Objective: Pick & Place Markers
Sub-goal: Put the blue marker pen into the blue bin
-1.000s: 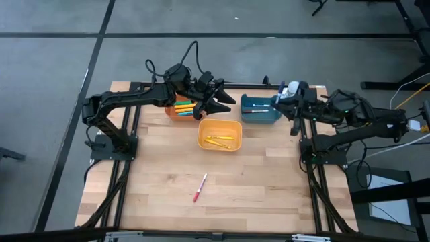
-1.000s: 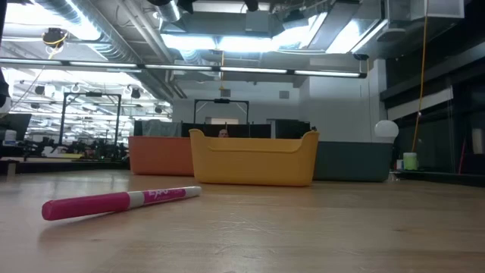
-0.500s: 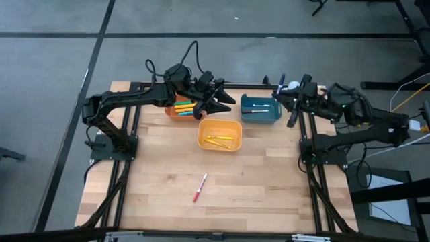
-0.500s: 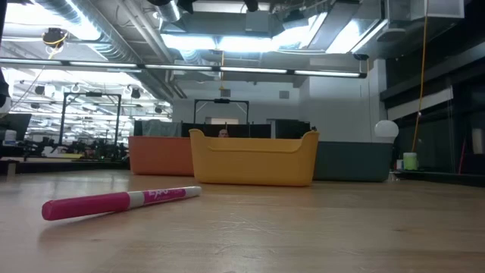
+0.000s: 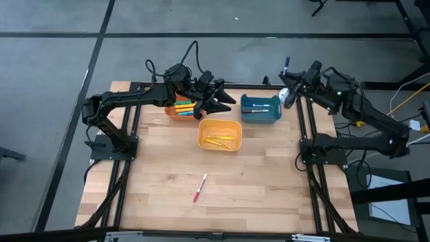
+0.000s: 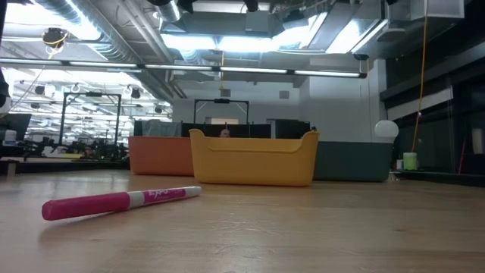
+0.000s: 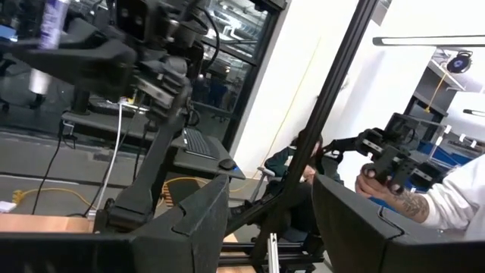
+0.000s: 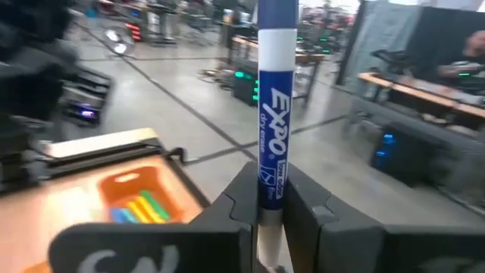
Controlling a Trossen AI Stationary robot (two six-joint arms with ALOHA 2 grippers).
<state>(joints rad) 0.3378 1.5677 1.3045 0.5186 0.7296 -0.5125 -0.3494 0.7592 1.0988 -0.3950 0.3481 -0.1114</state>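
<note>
My right gripper is raised beyond the table's far right corner, past the teal bin, shut on a blue-capped marker. My left gripper hangs open between the orange bin and the teal bin, touching nothing. The orange bin holds orange, green and yellow markers. Yellow markers lie in the yellow bin. A pink marker lies flat on the table's near middle. No gripper shows in the low view. My right gripper pinches the blue marker's white barrel, just below its printed label, between its two fingers. The fingers lie across the marker. It is lifted clear and stands upright in the hold, blue cap uppermost.
The three bins stand together at the table's far middle. Bare wooden boards surround the pink marker. In the left wrist view a person's hand holds a device beyond the table, behind a black frame post.
My right gripper has moved from beside the teal bin's right end toward the far edge, tipping so that the blue marker it carries now points upward. The marker has moved with it.
</note>
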